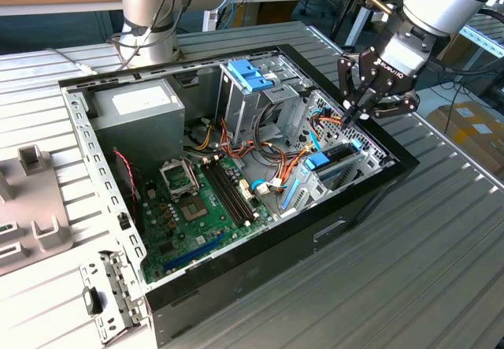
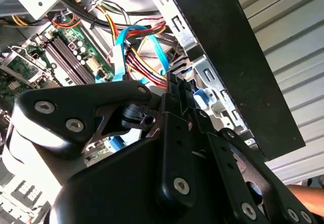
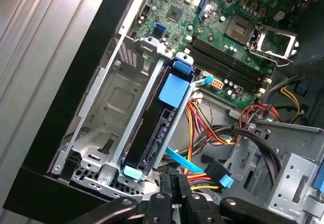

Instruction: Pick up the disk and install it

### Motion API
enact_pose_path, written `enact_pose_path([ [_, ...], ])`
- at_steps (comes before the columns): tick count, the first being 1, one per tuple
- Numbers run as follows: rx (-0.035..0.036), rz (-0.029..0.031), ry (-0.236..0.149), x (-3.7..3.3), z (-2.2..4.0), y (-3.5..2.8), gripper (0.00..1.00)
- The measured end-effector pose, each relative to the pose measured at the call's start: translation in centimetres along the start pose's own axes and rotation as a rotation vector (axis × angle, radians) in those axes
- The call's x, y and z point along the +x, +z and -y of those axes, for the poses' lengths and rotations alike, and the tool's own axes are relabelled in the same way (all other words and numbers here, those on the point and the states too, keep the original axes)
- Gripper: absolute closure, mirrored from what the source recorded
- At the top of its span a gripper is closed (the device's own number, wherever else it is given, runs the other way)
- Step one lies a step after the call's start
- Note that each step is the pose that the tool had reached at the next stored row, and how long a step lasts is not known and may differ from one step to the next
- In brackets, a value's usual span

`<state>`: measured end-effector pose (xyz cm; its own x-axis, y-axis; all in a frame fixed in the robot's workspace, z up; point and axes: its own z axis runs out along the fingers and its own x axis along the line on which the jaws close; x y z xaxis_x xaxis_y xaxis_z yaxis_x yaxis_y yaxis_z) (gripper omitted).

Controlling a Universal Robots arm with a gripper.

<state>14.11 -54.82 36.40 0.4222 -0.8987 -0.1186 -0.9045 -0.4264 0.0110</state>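
The disk (image 3: pixel 151 129) is a dark drive in a light-blue carrier with a blue tab (image 3: pixel 174 88). It stands on edge in the metal bay at the front corner of the open computer case. In the exterior view the disk (image 1: pixel 337 160) sits at the case's right side. My gripper (image 1: pixel 348 116) hangs just above the bay's far end, over the case wall, and is not touching the disk. Its fingertips are closed on something, most likely a cable, as both wrist views show: my gripper (image 3: pixel 175 187), my gripper (image 2: pixel 174 85).
Orange, red and blue cables (image 3: pixel 202 133) run beside the bay. The motherboard (image 1: pixel 197 207), a grey power supply (image 1: pixel 138 103) and a blue-topped drive cage (image 1: pixel 250 75) fill the case. Another arm's base (image 1: pixel 150 18) stands behind. Grey fixtures (image 1: pixel 31 207) lie at the exterior view's left.
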Motion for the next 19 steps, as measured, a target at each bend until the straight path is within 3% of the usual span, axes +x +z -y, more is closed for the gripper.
enact_pose_path([
  [9, 0.0078, 0.0007, 0.065, 0.01, 0.0, 0.05, 0.83],
  [12, 0.0207, 0.0017, 0.174, 0.02, 0.0, 0.13, 0.83],
  [19, 0.0271, 0.0024, 0.227, 0.02, 0.0, 0.17, 0.83],
])
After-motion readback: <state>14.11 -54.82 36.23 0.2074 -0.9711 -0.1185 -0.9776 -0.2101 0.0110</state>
